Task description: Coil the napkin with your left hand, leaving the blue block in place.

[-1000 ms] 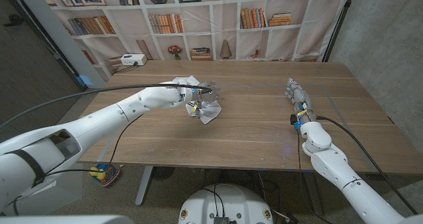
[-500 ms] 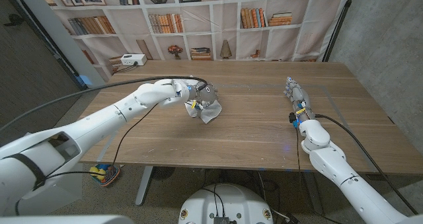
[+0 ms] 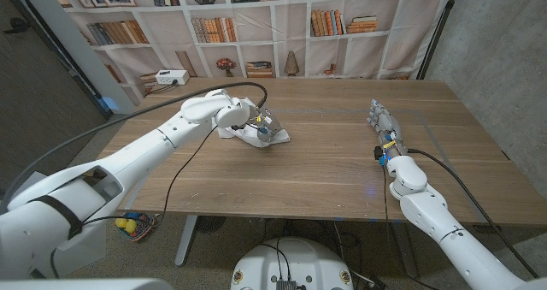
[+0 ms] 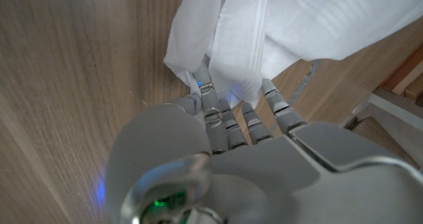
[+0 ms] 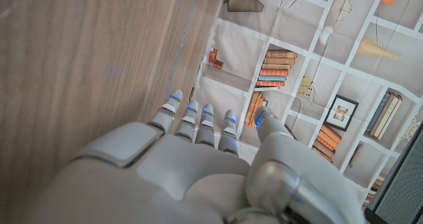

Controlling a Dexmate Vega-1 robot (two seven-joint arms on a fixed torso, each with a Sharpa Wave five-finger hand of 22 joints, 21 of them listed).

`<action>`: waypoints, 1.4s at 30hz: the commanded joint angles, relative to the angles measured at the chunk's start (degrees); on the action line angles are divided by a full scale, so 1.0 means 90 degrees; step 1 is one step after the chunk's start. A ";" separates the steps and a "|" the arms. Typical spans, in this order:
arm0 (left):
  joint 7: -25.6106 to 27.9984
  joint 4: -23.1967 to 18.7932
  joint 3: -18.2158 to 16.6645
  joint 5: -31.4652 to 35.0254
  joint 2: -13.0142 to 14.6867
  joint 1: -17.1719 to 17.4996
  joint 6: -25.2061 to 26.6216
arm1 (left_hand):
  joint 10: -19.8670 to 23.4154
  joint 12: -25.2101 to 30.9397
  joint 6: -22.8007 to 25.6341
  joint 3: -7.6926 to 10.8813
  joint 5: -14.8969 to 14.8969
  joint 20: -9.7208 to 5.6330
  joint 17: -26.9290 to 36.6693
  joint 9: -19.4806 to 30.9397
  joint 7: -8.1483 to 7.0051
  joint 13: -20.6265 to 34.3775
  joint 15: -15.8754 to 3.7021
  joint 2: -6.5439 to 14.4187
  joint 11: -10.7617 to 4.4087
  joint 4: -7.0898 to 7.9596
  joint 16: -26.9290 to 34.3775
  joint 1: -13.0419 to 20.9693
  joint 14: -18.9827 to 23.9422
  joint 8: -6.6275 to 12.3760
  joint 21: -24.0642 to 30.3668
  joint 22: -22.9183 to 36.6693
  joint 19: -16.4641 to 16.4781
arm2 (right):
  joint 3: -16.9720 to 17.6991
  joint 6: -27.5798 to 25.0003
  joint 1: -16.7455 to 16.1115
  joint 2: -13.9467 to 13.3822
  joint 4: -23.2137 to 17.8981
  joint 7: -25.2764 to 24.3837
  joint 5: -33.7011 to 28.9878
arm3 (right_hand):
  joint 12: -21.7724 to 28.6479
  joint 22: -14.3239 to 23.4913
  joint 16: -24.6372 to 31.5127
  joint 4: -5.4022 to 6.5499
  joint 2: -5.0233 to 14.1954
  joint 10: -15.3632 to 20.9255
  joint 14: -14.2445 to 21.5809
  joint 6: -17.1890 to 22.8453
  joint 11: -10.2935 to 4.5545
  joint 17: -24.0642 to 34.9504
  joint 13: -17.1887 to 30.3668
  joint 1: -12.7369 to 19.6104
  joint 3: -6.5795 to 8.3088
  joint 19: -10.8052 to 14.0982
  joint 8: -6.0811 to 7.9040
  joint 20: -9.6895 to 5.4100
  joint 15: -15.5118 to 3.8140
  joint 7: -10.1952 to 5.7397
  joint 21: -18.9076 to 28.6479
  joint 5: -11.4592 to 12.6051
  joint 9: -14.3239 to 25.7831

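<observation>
The white napkin (image 3: 273, 137) lies bunched on the wooden table (image 3: 325, 166), left of the middle. My left hand (image 3: 249, 119) is down on its near-left side and is closing on it. In the left wrist view the fingertips (image 4: 206, 85) are tucked under the napkin's (image 4: 284, 26) folds. I cannot make out a blue block; the cloth and hand may hide it. On the right side of the table my right hand (image 3: 382, 121) is holding nothing, and its fingers (image 5: 198, 121) point toward the far edge.
A white box (image 3: 172, 77) stands at the far left corner of the table. A bookshelf backdrop (image 3: 256, 25) runs behind the far edge. A black cable (image 3: 171, 110) loops over my left arm.
My left hand has turned nearly in place, and the napkin now lies on the table in a flatter bunch. The right hand has not moved.
</observation>
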 commanded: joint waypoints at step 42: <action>-0.0372 -0.0447 -0.1454 -0.5554 0.1106 -0.0409 0.2949 | 0.1320 0.0689 0.1309 0.0856 0.0035 -0.0200 -0.0013 0.0490 0.0603 0.0071 -0.0376 -0.0490 -0.0025 -0.0935 0.0058 -0.0095 0.1042 0.1073 0.0647 -0.0023 0.0141 | -0.0048 -0.0208 0.0165 -0.0013 -0.0071 0.0102 0.0092 | -0.0012 0.0022 0.0003 0.0031 -0.0052 -0.0034 -0.0003 0.0023 -0.0025 0.0006 0.0036 0.0012 0.0006 0.0001 -0.0033 -0.0004 0.0028 0.0002 0.0015 -0.0003 0.0016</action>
